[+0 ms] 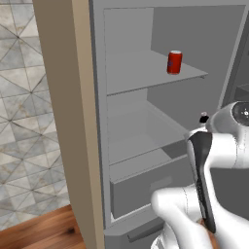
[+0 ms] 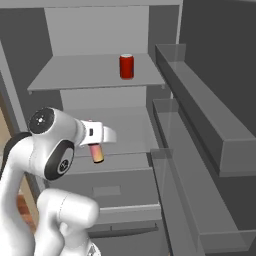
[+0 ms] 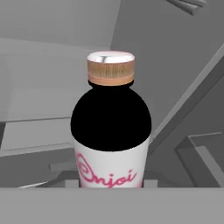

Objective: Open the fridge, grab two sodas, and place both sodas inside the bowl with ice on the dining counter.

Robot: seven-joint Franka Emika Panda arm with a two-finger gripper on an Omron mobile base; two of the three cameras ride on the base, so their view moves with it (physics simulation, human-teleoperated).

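Gripping the pink bottle, the hand is closed on it in front of the open fridge, out over the front of the lower shelf. From the right base camera the bottle hangs tilted beneath the white hand, clear of the shelf, its pink and tan end pointing down. Seen from the hand's own camera, the bottle stands close up, with a silver-topped tan cap, a black shoulder and a white label with pink lettering; the fingertips themselves show on either side of it, at the bottom of the view. Up on the higher shelf the red can stands upright near the shelf's front right corner, well apart from the hand. To the right, the open fridge door's grey bins run along the door's inner side. Left of the fridge's beige side frame are a patterned tile wall and a strip of wood floor.
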